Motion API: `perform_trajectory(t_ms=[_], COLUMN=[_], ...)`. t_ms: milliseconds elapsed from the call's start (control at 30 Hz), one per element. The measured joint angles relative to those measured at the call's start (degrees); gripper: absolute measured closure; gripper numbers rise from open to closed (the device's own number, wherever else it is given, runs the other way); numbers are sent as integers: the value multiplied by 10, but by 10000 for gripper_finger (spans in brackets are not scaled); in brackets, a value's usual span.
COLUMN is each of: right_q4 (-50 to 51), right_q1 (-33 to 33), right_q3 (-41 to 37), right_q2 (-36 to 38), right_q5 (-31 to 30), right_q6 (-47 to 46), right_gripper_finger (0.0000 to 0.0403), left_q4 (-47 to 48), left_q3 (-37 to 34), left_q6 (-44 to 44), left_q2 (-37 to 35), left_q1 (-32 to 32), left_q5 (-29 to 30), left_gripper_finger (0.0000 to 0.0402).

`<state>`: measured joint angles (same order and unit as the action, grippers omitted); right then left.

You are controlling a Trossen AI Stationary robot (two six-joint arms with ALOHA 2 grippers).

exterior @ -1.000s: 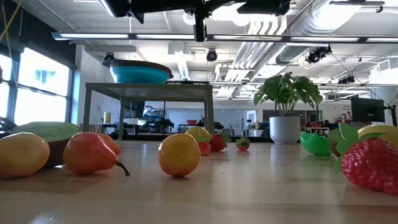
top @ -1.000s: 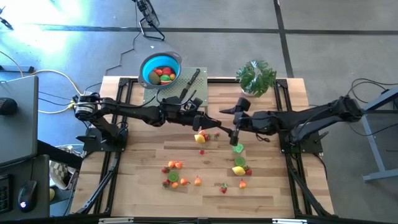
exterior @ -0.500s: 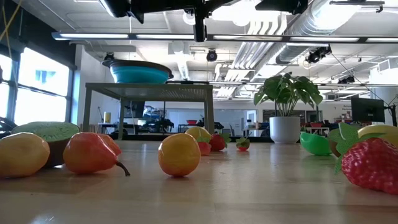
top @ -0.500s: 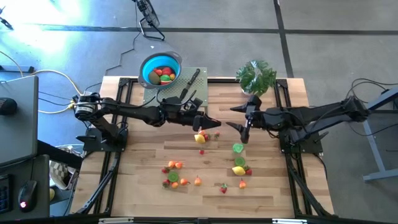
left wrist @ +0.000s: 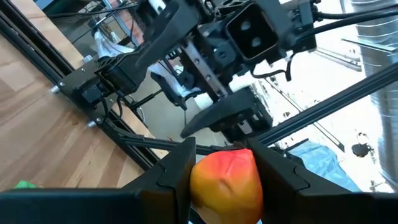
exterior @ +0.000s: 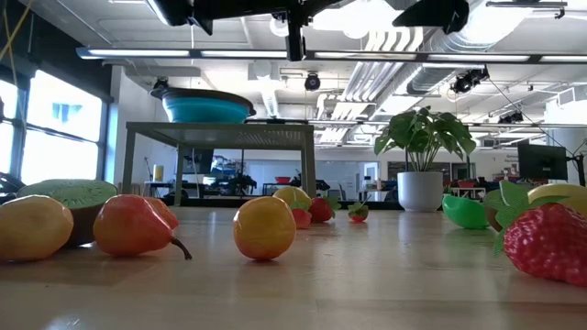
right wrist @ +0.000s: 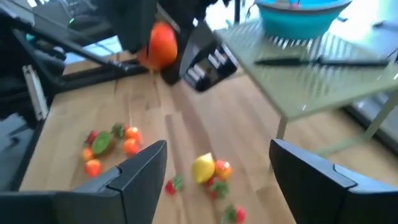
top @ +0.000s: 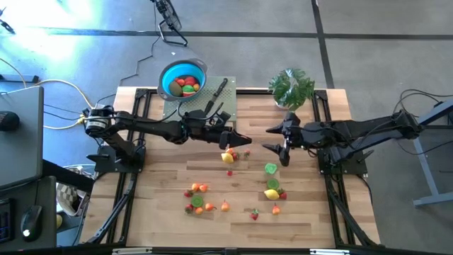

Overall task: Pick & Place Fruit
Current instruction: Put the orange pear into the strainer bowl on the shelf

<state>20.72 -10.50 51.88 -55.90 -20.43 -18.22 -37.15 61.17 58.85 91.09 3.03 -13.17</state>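
High view: I see left gripper (top: 241,139) near table centre, above lemon (top: 227,156); right gripper (top: 281,146) beside it, empty. Bowl (top: 183,78) at far edge, on raised shelf.

Low view: loose fruit (exterior: 264,228) scattered on table.

Left wrist view: fingers (left wrist: 177,171) clamped on orange-red fruit (left wrist: 225,183).

Right wrist view: own jaws spread, nothing between.

Risk, my judgement: grippers close together; collision during carry could knock fruit loose.
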Motion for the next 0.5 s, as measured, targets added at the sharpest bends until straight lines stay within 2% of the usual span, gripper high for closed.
perform_trajectory(t_ms=[267, 500], right_q4=[65, 115], right_q1=[0, 0], right_q3=[0, 0], right_q2=[0, 0], right_q5=[74, 120], right_q6=[-90, -93], right_gripper_finger=[127, 127], left_q4=[0, -9], left_q3=[0, 0], left_q6=[-5, -22], left_q2=[0, 0], left_q1=[0, 18], left_q5=[-2, 32], left_gripper_finger=[275, 275])
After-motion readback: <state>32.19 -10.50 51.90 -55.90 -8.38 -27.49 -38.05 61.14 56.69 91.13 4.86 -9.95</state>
